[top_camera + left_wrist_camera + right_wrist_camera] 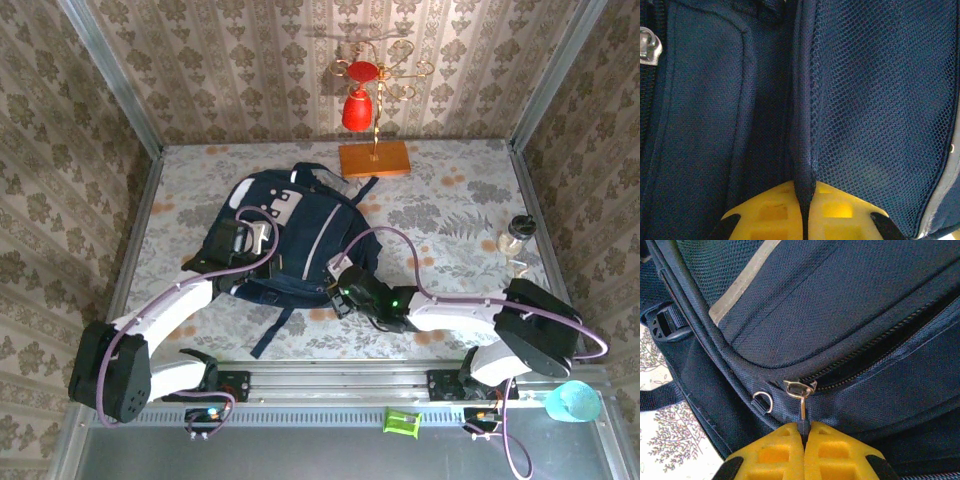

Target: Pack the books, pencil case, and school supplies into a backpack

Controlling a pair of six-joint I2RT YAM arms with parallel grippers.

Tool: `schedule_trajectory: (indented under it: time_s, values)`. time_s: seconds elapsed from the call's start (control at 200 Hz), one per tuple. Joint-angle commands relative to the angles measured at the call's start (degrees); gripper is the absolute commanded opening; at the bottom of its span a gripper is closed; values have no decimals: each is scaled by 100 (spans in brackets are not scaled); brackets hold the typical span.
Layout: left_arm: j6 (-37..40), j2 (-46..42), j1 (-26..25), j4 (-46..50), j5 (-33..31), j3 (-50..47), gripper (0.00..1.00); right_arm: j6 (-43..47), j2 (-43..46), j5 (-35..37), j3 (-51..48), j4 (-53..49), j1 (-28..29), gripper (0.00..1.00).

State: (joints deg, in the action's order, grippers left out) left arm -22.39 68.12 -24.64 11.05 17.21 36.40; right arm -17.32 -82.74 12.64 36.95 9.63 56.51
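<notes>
- A large navy-blue backpack (310, 225) with pale grey patches lies flat on a floral-patterned bench (450, 205), left of centre, its dark straps trailing toward the near edge.
- The left arm reaches from the near left onto the backpack's left side. In its wrist view, the left pincer (805, 212) has its yellow fingers (770, 215) pressed together on a raised fold of navy fabric, with mesh panel (880, 115) to the right of the fold.
- The right arm reaches across from the near right to the backpack's near right corner. The right pincer (804, 435) is closed on the thin metal tab of a zip pull (801, 399), which hangs at the end of a curved zip line. A small metal ring (762, 401) sits just beside the pull.
- Just behind the backpack, near the back wall, an orange slab (375, 158) carries a gold stem with a red bell (357, 108).
- A small jar (517, 235) stands at the right edge of the bench, well apart from the backpack.
</notes>
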Motion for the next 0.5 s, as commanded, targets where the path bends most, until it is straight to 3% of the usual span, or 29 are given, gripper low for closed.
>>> schedule_trajectory:
  time_s: [0.0,0.35,0.455,0.495]
  values:
    - [224,-58,192,160,-723,103,0,89,221,397,-110,-303,-193,0]
    - [419,17,204,328,-1124,155,0,-180,258,648,152,-1098,-631,0]
    - [385,16,193,211,-1103,182,0,-72,437,147,101,-805,-632,0]
    - [362,-32,173,124,-1069,174,17,-71,533,-142,22,-577,-624,0]
